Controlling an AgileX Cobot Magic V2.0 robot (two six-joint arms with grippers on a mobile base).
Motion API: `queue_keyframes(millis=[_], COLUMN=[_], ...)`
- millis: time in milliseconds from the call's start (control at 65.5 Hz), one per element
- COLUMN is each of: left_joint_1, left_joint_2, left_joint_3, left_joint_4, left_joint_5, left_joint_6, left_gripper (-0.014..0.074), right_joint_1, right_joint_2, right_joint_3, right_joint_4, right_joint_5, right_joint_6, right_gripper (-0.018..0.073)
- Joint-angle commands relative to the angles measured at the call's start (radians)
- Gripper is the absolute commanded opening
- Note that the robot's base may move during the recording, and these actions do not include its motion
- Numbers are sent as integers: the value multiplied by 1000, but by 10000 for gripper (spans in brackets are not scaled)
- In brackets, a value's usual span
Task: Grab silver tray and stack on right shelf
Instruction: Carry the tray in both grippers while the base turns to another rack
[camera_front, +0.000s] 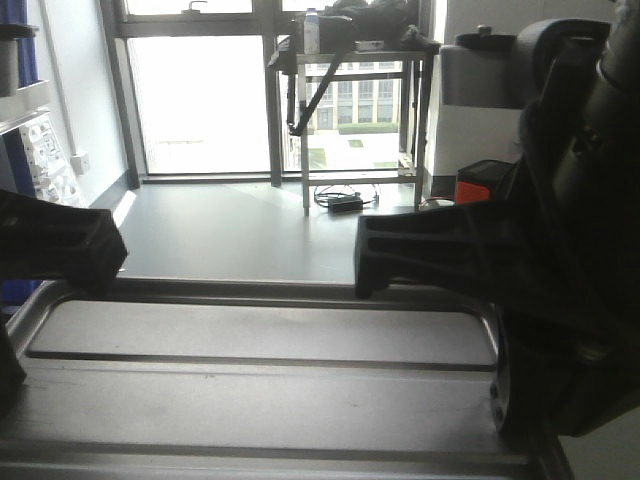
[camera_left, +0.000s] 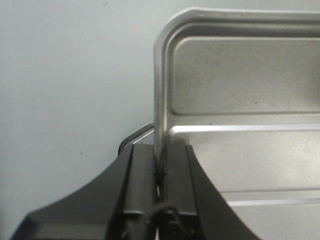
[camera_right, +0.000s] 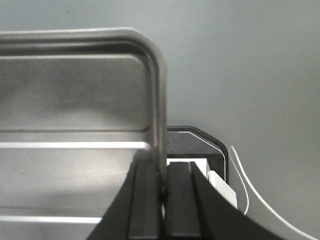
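Observation:
The silver tray (camera_front: 260, 390) fills the lower front view, level and held off the floor, with its long ridges running across its floor. My left gripper (camera_front: 95, 262) is shut on the tray's left rim. In the left wrist view the gripper (camera_left: 159, 150) pinches the thin rim just below the tray's (camera_left: 240, 90) rounded corner. My right gripper (camera_front: 367, 268) is shut on the right rim. The right wrist view shows it (camera_right: 162, 169) clamped on the edge of the tray (camera_right: 75, 100). The right shelf is out of view.
Grey floor stretches ahead to a bright window. A steel table frame (camera_front: 350, 60) stands at the back, with cables (camera_front: 345, 200) under it and an orange box (camera_front: 480, 185) to the right. White roller parts (camera_front: 45, 160) show at far left. A white cable (camera_right: 242, 180) lies below the right gripper.

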Motion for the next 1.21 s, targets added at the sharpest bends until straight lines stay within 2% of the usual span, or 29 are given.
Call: queue_keyframes(millis=[0, 1190], left_joint_1=[-8, -8], left_joint_2=[-23, -23], left_joint_3=[-21, -21], left_joint_4=[12, 15], left_joint_5=[-11, -11], left_joint_6=[11, 11], left_gripper=[-100, -100], right_joint_1=[3, 3], right_joint_2=[-32, -32], right_joint_3=[-24, -24], right_joint_4=[-40, -40], right_joint_5=[-15, -11], right_joint_6=[-1, -1], right_gripper=[69, 69])
